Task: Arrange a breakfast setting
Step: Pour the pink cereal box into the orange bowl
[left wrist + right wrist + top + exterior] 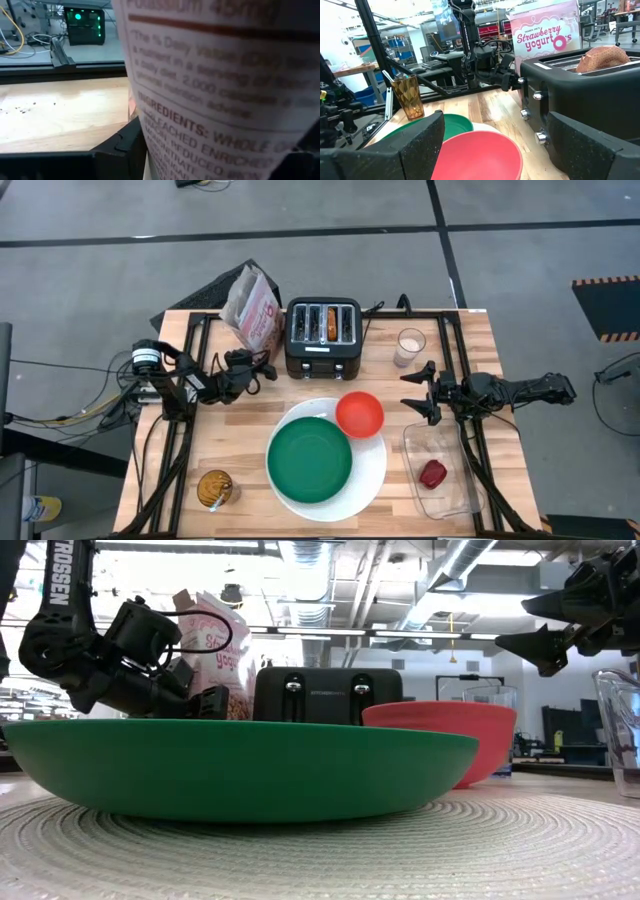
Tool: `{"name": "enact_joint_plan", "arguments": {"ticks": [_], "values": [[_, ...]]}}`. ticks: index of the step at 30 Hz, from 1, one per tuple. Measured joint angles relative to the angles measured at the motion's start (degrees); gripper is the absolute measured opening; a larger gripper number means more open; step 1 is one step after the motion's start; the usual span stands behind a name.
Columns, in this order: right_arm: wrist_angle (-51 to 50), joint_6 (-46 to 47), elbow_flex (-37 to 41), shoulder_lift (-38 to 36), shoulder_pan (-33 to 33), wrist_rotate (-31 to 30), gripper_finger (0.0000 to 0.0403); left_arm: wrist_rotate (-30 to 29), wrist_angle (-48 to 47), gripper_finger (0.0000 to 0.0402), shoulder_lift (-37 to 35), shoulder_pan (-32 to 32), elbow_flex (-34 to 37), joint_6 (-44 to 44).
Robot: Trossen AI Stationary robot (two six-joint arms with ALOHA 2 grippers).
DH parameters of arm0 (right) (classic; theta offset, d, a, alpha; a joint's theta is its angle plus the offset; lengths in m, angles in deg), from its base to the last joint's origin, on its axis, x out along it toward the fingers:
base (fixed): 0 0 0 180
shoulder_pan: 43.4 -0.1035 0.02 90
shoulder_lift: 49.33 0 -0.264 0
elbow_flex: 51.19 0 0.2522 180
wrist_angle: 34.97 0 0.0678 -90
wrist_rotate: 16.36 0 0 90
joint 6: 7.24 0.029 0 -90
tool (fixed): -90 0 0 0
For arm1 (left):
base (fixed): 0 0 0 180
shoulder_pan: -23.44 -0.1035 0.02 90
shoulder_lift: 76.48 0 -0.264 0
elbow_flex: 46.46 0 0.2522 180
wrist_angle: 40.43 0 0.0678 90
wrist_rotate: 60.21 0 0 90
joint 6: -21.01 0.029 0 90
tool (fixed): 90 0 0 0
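A green plate lies on a large white plate at the near middle. A red bowl sits on the white plate's far right rim. A toasted bagel stands in a slot of the black toaster. A small red food piece lies in the clear tray. A spoon stands in an amber glass. My left gripper is partly closed at the foot of a pink snack bag, which fills the left wrist view. My right gripper is open and empty, right of the bowl. My left gripper's fingers stand on either side of the bag's lower part, coming level from the table's left. I cannot tell whether they touch it. The bag stands tilted on the table.
A clear cup with something white in it stands right of the toaster. The bag leans close to the toaster's left side. Bare wood shows between the left arm and the plates, and between the toaster and the bowl.
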Motion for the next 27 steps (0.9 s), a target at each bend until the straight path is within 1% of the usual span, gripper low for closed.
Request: {"name": "enact_joint_plan", "arguments": {"ticks": [5,7,10,13,18,23,27], "values": [[0.0,0.0,0.0,0.0,0.0,0.0,0.0371,0.5,-2.8,0.0154,-2.3,0.0,0.0,2.1],[0.0,0.0,0.0,0.0,0.0,0.0,0.0371,0.6,-5.1,0.0154,-4.3,0.0,0.0,3.2],[0.0,0.0,0.0,0.0,0.0,0.0,0.0371,0.8,-10.3,0.0154,-8.9,0.0,0.0,2.4],[0.0,0.0,0.0,0.0,0.0,0.0,0.0371,1.1,-17.1,0.0154,-14.7,0.1,0.0,2.2],[0.0,0.0,0.0,0.0,0.0,0.0,0.0371,3.2,-31.8,0.0153,-26.5,0.2,0.0,2.1],[0.0,0.0,0.0,0.0,0.0,0.0,0.0371,2.9,-46.3,0.0152,-38.8,0.2,0.0,1.6],[0.0,0.0,0.0,0.0,0.0,0.0,0.0371,3.6,-55.5,0.0152,-47.0,0.2,0.0,0.1]]}}
